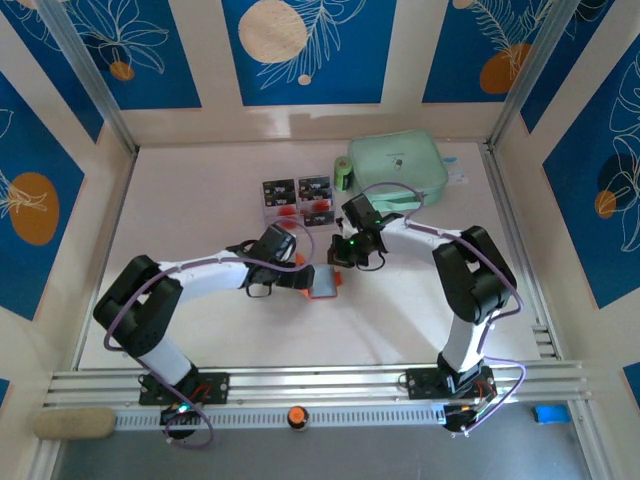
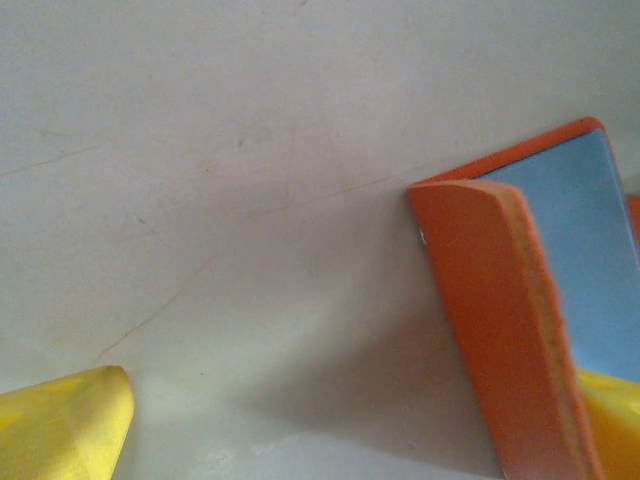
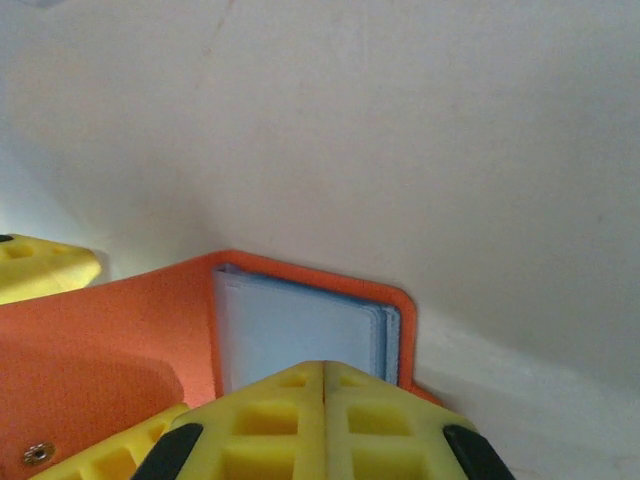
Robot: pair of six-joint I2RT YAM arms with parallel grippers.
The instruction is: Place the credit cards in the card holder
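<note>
Card holder (image 3: 110, 340) open on the bench (image 1: 200, 200): right fingers (image 3: 270, 425), pressed together, apparently pin its pockets; left fingers (image 2: 60, 425), spread wide, bracket the raised flap, likely to keep it open.

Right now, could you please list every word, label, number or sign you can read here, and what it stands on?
No text can be read.
Credit cards: white marks on the black halves, too small to read.
Mint-green pouch: small dark mark on top, too small.
Card holder: no print visible.
</note>
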